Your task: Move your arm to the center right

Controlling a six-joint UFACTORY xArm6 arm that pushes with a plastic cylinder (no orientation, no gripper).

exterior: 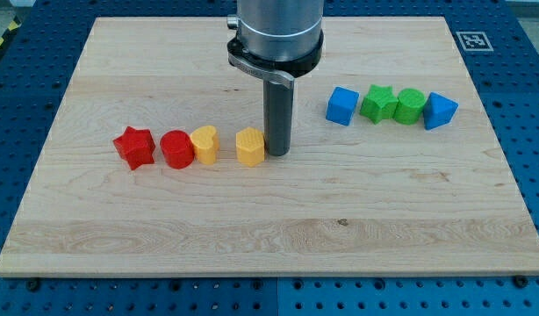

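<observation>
board [269, 237] wooden, on blue table | near row from view's left: red star [134, 147], red cylinder [176, 149], yellow heart [204, 145], yellow hexagon [250, 147] | my tip [277, 154] touching hexagon's right, holds nothing, at board centre | far right row: blue cube [341, 106], green star [377, 103], green cylinder [409, 106], blue prism [440, 111]

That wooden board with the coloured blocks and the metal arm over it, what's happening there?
A robot arm ending in a dark rod stands over the wooden board. My tip rests right beside a yellow block, on that block's right in the view. To the view's left lie a yellow heart-shaped block, a red round block and a red star. At the view's right, apart from the tip, sit a blue block, a green star, a green round block and another blue block.
</observation>
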